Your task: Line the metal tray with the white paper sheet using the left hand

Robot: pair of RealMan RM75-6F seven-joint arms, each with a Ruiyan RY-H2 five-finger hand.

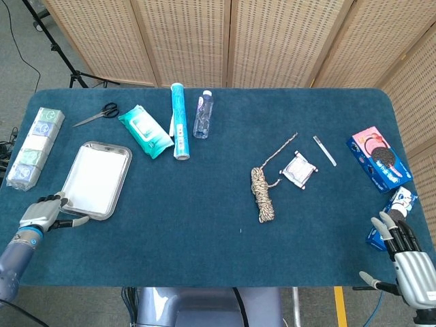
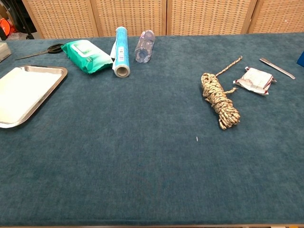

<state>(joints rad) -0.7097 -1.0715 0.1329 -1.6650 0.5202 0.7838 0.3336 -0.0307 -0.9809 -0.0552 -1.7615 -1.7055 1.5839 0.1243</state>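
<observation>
The metal tray [image 1: 124, 154] lies at the left of the table, with the white paper sheet [image 1: 95, 179] shifted toward the near left and lapping over its rim. The chest view shows the same tray [image 2: 56, 81] and sheet [image 2: 21, 92] at its left edge. My left hand [image 1: 42, 213] hovers at the tray's near-left corner, fingers apart, holding nothing with its fingertips at the rim. My right hand [image 1: 407, 257] is at the table's near right corner, fingers spread and empty. Neither hand shows in the chest view.
Behind the tray lie scissors [image 1: 97, 114], a green wipes pack [image 1: 144, 131], a blue roll [image 1: 179, 121] and a water bottle [image 1: 202, 114]. A stack of packets [image 1: 35, 145] sits at the far left. A rope bundle [image 1: 263, 193], small packet [image 1: 299, 169] and biscuit box [image 1: 376, 159] lie to the right.
</observation>
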